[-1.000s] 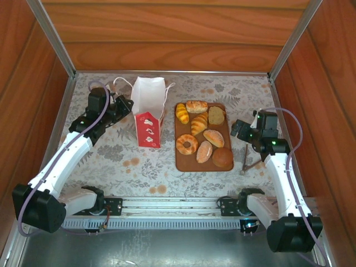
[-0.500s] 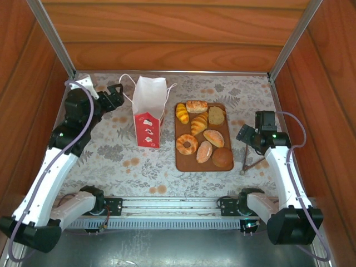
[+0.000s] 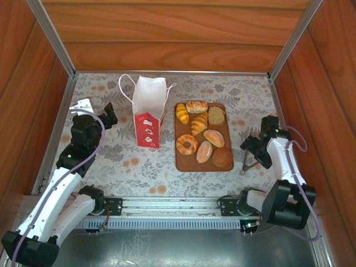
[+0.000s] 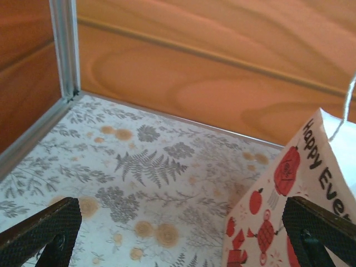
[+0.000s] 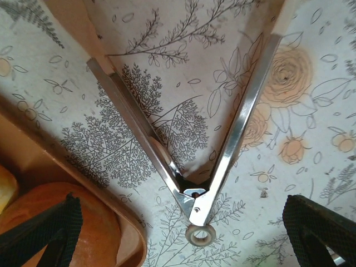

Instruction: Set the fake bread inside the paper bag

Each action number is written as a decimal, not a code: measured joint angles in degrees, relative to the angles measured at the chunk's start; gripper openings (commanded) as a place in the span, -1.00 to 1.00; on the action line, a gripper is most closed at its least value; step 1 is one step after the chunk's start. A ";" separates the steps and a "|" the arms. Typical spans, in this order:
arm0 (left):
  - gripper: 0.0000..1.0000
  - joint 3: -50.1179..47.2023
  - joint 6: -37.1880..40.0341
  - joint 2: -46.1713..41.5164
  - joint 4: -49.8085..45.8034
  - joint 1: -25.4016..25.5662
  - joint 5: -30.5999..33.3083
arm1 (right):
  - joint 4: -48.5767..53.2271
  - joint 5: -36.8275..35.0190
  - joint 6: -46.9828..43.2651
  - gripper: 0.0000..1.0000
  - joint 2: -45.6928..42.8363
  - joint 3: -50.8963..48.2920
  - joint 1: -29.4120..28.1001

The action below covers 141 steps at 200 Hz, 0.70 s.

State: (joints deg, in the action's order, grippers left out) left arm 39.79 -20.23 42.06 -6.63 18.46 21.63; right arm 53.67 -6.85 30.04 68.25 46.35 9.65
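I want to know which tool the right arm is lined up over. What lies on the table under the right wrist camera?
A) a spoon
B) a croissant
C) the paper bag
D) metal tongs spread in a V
D: the metal tongs lie spread in a V on the patterned table, between the open right gripper's fingers.

Left wrist view's lower right corner cuts off the paper bag (image 4: 278, 206); right wrist view's top crops the tongs (image 5: 246, 111).
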 measured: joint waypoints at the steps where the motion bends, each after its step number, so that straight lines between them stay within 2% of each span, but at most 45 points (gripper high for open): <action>1: 0.96 0.00 0.07 0.02 0.09 0.00 0.09 | -0.02 0.07 -0.02 0.99 0.15 0.00 0.07; 41: 0.97 0.00 1.92 2.12 3.21 -0.02 1.73 | -2.32 1.42 -1.70 1.00 7.76 0.00 0.22; 87: 0.98 0.00 3.13 5.29 4.44 -0.02 2.08 | -5.03 1.20 -2.82 0.97 12.59 -0.02 0.24; 141: 0.98 0.00 3.76 5.88 5.68 -0.50 2.10 | -7.04 -0.15 -4.70 0.79 18.78 0.48 1.25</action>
State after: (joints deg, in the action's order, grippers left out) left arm 39.79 -16.47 47.94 -0.95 17.96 23.73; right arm 46.63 -7.01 25.34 87.02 46.83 10.90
